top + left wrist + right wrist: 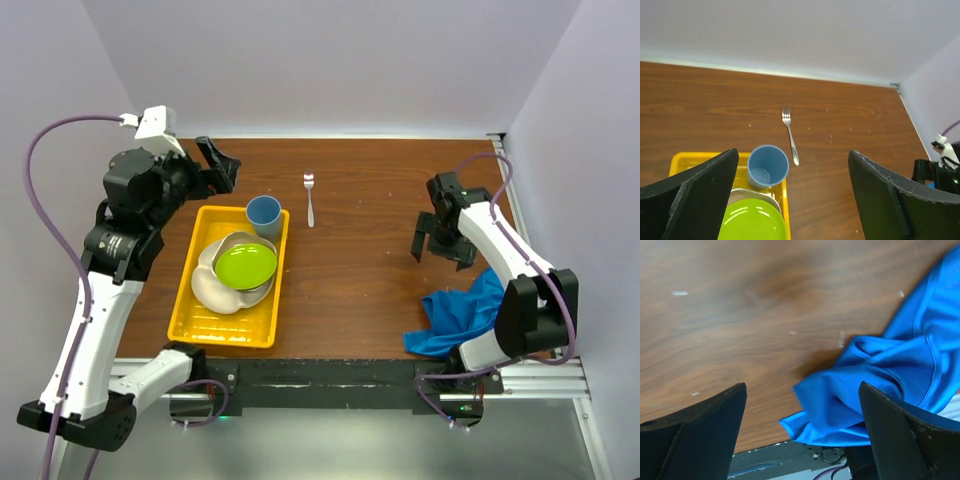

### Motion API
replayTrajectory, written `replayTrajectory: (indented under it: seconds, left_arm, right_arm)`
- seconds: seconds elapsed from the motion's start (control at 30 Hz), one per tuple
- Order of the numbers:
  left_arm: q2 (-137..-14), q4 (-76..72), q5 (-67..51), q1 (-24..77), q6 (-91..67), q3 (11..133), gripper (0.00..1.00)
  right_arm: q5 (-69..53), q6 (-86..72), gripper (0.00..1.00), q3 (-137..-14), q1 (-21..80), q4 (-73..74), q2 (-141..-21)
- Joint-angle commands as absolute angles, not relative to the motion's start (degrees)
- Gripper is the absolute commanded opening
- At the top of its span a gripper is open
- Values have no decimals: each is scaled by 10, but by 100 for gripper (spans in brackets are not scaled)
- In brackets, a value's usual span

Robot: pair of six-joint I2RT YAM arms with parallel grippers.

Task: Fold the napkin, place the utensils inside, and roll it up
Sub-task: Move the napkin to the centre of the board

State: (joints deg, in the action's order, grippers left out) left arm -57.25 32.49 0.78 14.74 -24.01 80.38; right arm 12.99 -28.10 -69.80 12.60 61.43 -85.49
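The napkin (462,315) lies crumpled in a heap at the near right corner of the bench (370,290), against the right arm's base, with some of it seemingly spilling over the near edge. It looks thin, limp and light, so it should sag wherever it is lifted and will not keep any shape by itself. The best hold is probably the stitched hem, at the corner poking out toward the open wood in the right wrist view, since a pinch in the bunched middle would likely catch several layers. As a heap it has no clear long axis. The fork (309,198) rests flat at the far middle of the bench, just right of the blue cup (264,213) and apart from it. It looks stiff, slim and slick, lying low on the wood, so a pinch across its narrow handle seems wisest. Its long axis runs far to near, tines toward the back wall, the handle leaning slightly right. The left pincer (218,165) hangs spread and empty over the yellow tray's (190,300) far end; the right pincer (440,240) is spread and empty over bare wood just beyond the napkin.
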Motion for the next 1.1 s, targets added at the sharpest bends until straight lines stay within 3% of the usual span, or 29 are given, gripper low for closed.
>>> replayTrajectory:
  seconds: [0.0,0.17,0.23,0.3,0.33,0.37,0.43,0.47,0.5,0.67,0.73,0.83,0.87,0.97,1.07]
  left_arm:
    - [-558,365,-36,160,-233,798,96]
    - [-542,382,-34,166,-215,796,96]
    - [-541,385,-34,168,-212,800,96]
    - [-541,387,-35,169,-211,802,96]
    - [-541,388,-35,169,-211,802,96]
    - [-542,387,-37,169,-212,802,96]
    - [-545,385,-41,170,-216,800,96]
    - [-547,383,-41,170,-220,798,96]
    - [-551,381,-47,170,-226,794,95]
    - [-572,360,-74,170,-249,771,91]
    - [-589,345,-101,170,-264,755,88]
    - [-618,333,-134,178,-284,728,82]
    - [-628,332,-140,182,-286,724,81]
    - [-669,333,-150,214,-283,720,78]
    - [-702,336,-125,264,-270,725,78]
  right_arm:
    - [113,-305,98,-630,105,572,-824]
    - [104,-345,98,-557,100,557,-809]
    - [88,-352,94,-534,99,548,-810]
    - [79,-351,83,-522,100,533,-806]
    - [57,-345,75,-515,103,525,-803]
    - [43,-340,57,-512,110,514,-799]
    - [2,-339,36,-511,123,480,-795]
    - [-25,-338,10,-516,149,464,-801]
    - [-45,-343,0,-526,169,448,-824]
    - [-114,-349,0,-663,348,454,-911]
    - [-133,-357,0,-682,365,454,-919]
    - [-150,-365,27,-665,367,457,-904]
    - [-147,-362,51,-664,366,460,-901]
    - [-104,-348,83,-665,351,482,-886]
    - [-55,-324,89,-679,279,515,-874]
